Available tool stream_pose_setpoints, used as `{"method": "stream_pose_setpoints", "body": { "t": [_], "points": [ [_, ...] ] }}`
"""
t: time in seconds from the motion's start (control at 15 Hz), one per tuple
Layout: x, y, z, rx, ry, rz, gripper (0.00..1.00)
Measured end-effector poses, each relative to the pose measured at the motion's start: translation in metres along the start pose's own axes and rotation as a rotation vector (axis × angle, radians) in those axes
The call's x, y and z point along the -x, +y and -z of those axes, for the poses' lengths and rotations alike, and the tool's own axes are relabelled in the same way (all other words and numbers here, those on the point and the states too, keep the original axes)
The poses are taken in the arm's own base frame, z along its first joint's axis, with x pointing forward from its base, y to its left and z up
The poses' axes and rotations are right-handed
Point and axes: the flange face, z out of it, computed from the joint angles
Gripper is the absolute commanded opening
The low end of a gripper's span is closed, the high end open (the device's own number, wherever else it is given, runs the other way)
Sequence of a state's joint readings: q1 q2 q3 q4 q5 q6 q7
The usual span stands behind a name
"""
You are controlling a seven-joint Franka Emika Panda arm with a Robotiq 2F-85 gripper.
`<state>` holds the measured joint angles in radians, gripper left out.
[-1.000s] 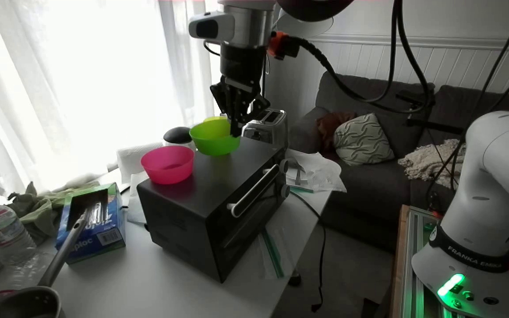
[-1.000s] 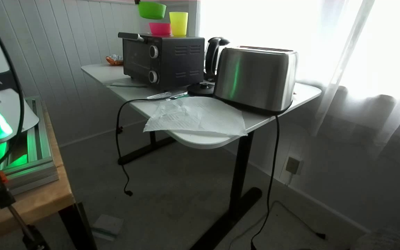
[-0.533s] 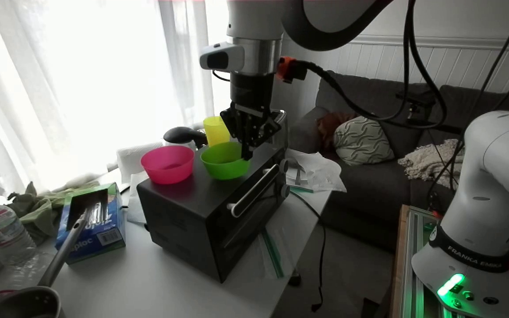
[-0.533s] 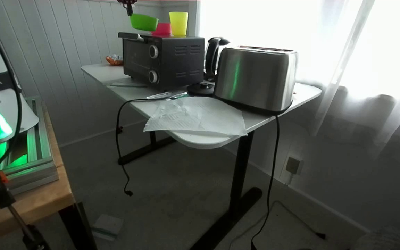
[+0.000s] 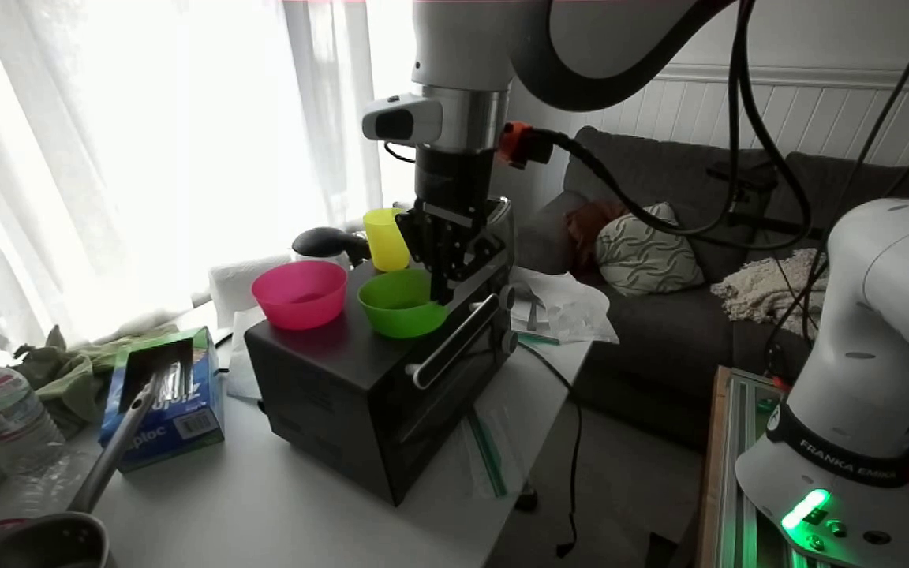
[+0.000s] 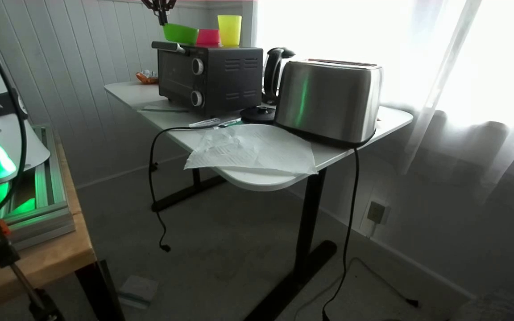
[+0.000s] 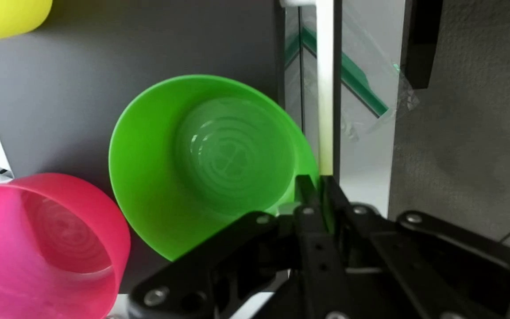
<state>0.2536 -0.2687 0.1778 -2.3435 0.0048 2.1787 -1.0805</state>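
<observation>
So the green bowl (image 7: 219, 155) is up on top of the toaster oven (image 5: 340, 347), over by the front edge where the oven's door handle (image 5: 454, 341) is. The gripper (image 7: 318, 182) is pinched nearly closed, with the bowl's rim caught between its fingers. In an exterior view the bowl tips a bit, the held side sitting higher than the far side. Hard to say from these angles if its bottom is actually touching the oven, so take that part loosely.

Just beside it is a pink bowl (image 5: 300, 295), sitting upright on the oven. A yellow cup (image 5: 387, 241) stands upright up there too, nearer the window side. All the insides I can see in the wrist view look bare.

Going outward, the oven sits on a white table (image 5: 289, 505). There's a silver toaster (image 6: 328, 100) with a black kettle handle (image 6: 273, 73) showing right next to it, plus a crumpled sheet of paper (image 6: 254, 149) hanging over the table edge. At the opposite end there's a blue Ziploc box (image 5: 166, 418), a pan (image 5: 40, 536) with its handle leaning toward the box, and a clear water bottle (image 5: 24, 414). A dark gray couch (image 5: 663, 339) with a patterned pillow (image 5: 648, 251) is past the table.
</observation>
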Motion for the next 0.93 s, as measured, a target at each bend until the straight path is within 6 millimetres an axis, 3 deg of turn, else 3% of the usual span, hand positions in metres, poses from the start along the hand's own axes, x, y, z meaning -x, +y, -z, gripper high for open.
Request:
{"method": "stream_pose_setpoints", "body": {
  "t": [0.2, 0.4, 0.47, 0.6, 0.67, 0.8, 0.87, 0.93],
  "points": [
    [0.003, 0.000, 0.008, 0.018, 0.003, -0.003, 0.62],
    [0.005, 0.000, 0.035, 0.077, 0.011, 0.001, 0.82],
    [0.005, 0.001, 0.045, 0.105, 0.006, 0.003, 0.65],
    [0.006, 0.002, 0.064, 0.163, -0.015, -0.007, 0.80],
    [0.006, 0.002, 0.069, 0.176, -0.018, -0.011, 0.82],
    [0.006, 0.002, 0.070, 0.181, -0.022, -0.012, 0.82],
    [0.006, 0.002, 0.070, 0.181, -0.022, -0.012, 0.96],
    [0.006, 0.002, 0.070, 0.181, -0.022, -0.013, 0.96]
  ]
}}
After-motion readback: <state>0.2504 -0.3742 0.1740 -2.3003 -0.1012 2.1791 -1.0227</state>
